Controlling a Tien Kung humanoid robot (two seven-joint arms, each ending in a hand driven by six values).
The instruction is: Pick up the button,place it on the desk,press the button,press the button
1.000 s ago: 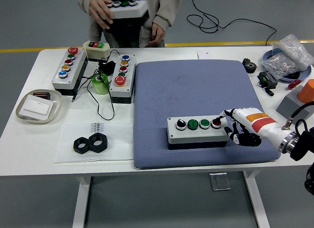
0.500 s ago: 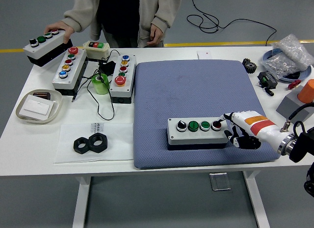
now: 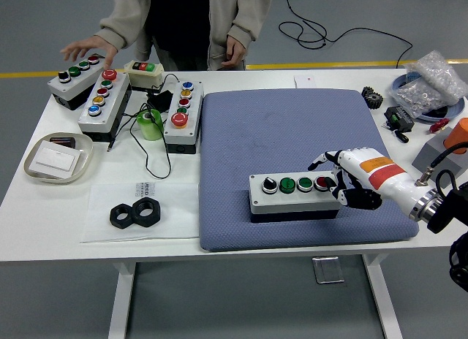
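A grey button box (image 3: 292, 198) lies on the blue mat (image 3: 292, 120), carrying a black selector (image 3: 269, 185), two green buttons (image 3: 287, 184) and a red button (image 3: 322, 183) at its right end. My right hand (image 3: 338, 174) sits at the box's right end. Its white fingers (image 3: 327, 161) are spread just above and behind the red button, not gripping anything. At the far left, a person's hand (image 3: 86, 48) hovers over a second grey button box (image 3: 73, 77) resting on the table.
Two more button boxes (image 3: 104, 101) (image 3: 183, 116), a small switch box (image 3: 144, 70), a green tape roll (image 3: 150, 124) and cables crowd the back left. Black nuts (image 3: 135, 213) and a tray (image 3: 57, 158) lie front left. A plastic bag (image 3: 435, 80), a gear (image 3: 372, 98) and an orange part (image 3: 457, 134) sit at the right.
My right hand's finger came off the red button, and the hand lifted slightly with fingers spreading. The person carried a second button box leftward, set it on the table and released it.
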